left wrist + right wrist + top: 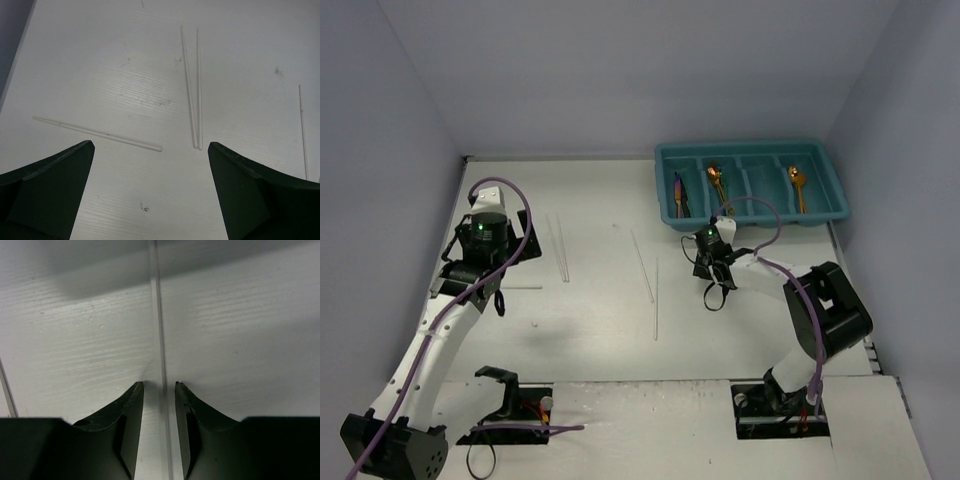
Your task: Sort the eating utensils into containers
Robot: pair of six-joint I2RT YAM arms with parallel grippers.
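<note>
The teal tray (pixel 750 148) stands at the back right. It holds an iridescent purple utensil (pixel 680 195) and two gold spoons (pixel 718 185) (pixel 797 186), each in its own compartment. White chopsticks lie on the table: a pair (pixel 195 90), a single one (pixel 97 132) and another (pixel 302 130). My left gripper (pixel 150 150) hangs wide open above the table, just short of the pair's near ends, holding nothing. My right gripper (pixel 159 385) is down at the table in front of the tray. Its narrowed jaws straddle a white chopstick (pixel 159 315), with a thin gap on each side.
Two more white chopsticks (pixel 642 265) (pixel 656 300) lie mid-table, left of the right gripper (pixel 713 270). A further one (pixel 5 385) shows at the left edge of the right wrist view. The left gripper (pixel 490 290) hangs at the left, and grey walls enclose the table.
</note>
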